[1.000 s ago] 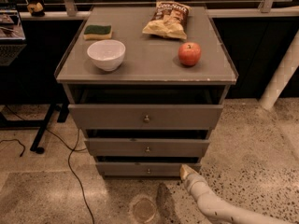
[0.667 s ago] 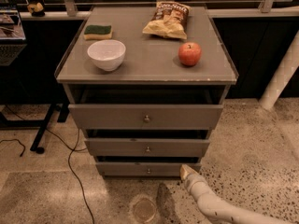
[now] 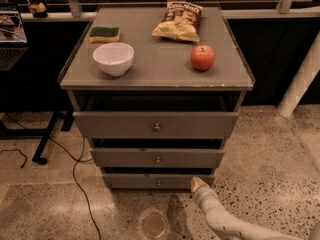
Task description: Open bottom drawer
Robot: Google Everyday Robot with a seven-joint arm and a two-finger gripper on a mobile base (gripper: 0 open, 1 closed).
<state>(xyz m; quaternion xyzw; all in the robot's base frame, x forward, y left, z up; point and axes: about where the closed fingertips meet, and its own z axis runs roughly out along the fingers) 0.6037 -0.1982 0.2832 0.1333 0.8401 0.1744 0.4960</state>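
The grey cabinet has three drawer fronts, each with a small round knob. The bottom drawer is the narrowest and shallowest, just above the floor, with its knob at centre. My gripper comes in from the lower right on a white arm. Its tip is at the right end of the bottom drawer's front, right of the knob.
On the cabinet top stand a white bowl, a green sponge, a chip bag and a red apple. A black cable runs over the floor at left. A white pillar stands at right.
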